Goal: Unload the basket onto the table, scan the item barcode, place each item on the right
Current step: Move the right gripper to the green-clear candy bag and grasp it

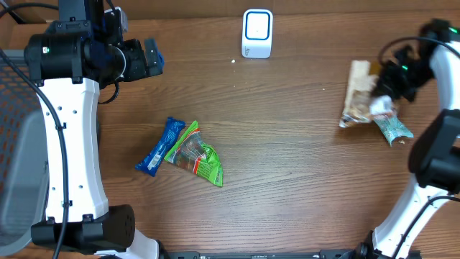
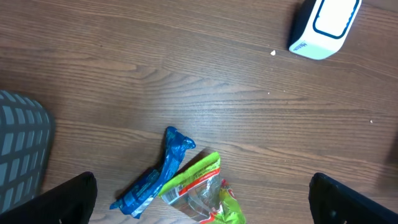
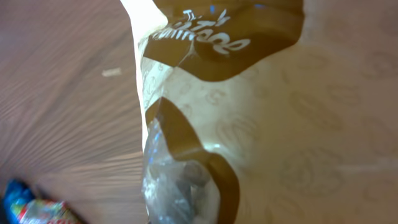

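Observation:
A beige and brown snack bag (image 1: 357,93) is at the right of the table, and my right gripper (image 1: 382,89) is shut on its right edge. That bag (image 3: 249,112) fills the right wrist view and hides the fingers. The white barcode scanner (image 1: 257,33) stands at the back middle, also seen in the left wrist view (image 2: 324,26). My left gripper (image 1: 152,57) hovers open at the back left, with nothing between its fingers (image 2: 68,200). Below it lie a blue packet (image 2: 155,177) and a green packet (image 2: 202,193).
The blue packet (image 1: 161,147) and the green packet (image 1: 196,155) lie side by side at the table's left middle. A teal packet (image 1: 394,130) lies just in front of the snack bag. A grey mesh basket (image 2: 22,146) sits off the left edge.

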